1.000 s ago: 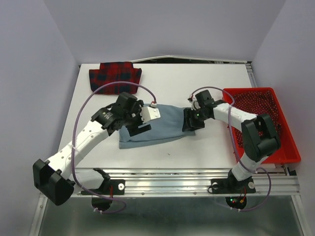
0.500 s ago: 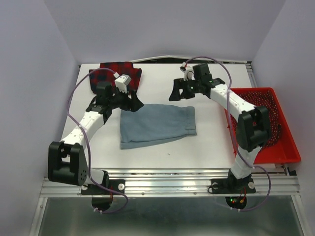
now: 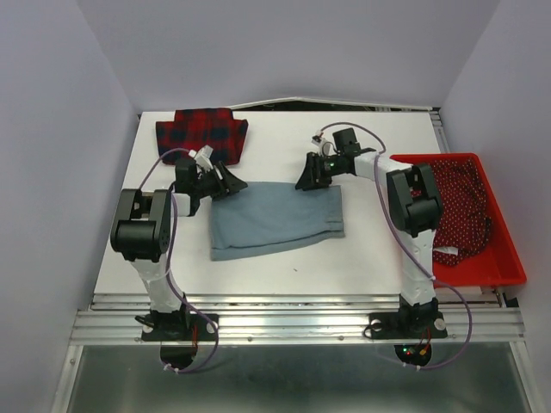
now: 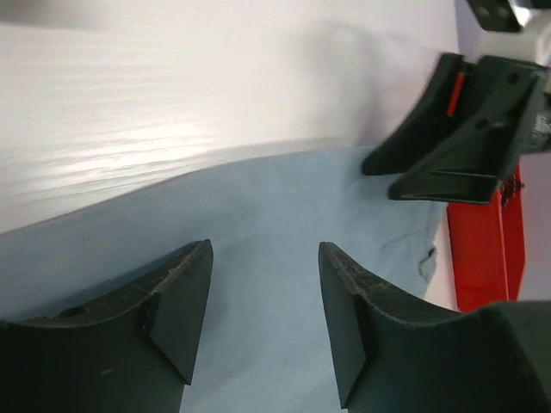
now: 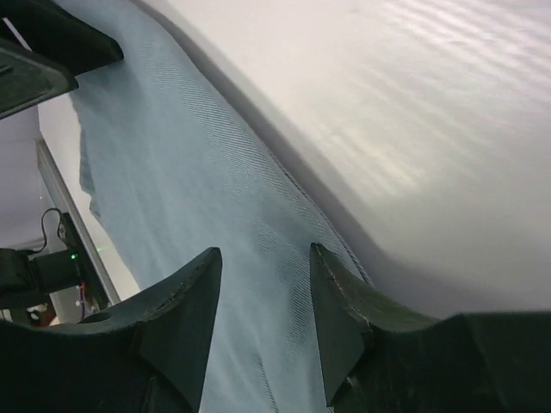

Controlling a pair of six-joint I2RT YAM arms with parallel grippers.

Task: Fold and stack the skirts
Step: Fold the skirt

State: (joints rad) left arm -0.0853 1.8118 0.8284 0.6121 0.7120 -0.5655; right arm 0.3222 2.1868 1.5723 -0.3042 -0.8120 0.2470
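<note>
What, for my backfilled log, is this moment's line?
left gripper: open, blue skirt far-left corner; right gripper: open, far-right corner; plaid skirt: apart

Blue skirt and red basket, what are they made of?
The blue skirt looks like soft, denim-like cloth: matte, with fine diagonal weave lines in the right wrist view. The red basket is probably hard plastic: it has a smooth, stiff, evenly red rim.

The nearer skirt (image 3: 275, 219) is lying in the middle of the bench (image 3: 344, 267), with the farther skirt (image 3: 202, 134) lying behind it at the far left corner. The basket (image 3: 482, 277) is standing to the right, holding a crumpled cloth (image 3: 465, 211). The left end effector (image 3: 231, 182) is hanging over the nearer skirt's far left corner, and the right end effector (image 3: 307, 176) over its far right corner.
</note>
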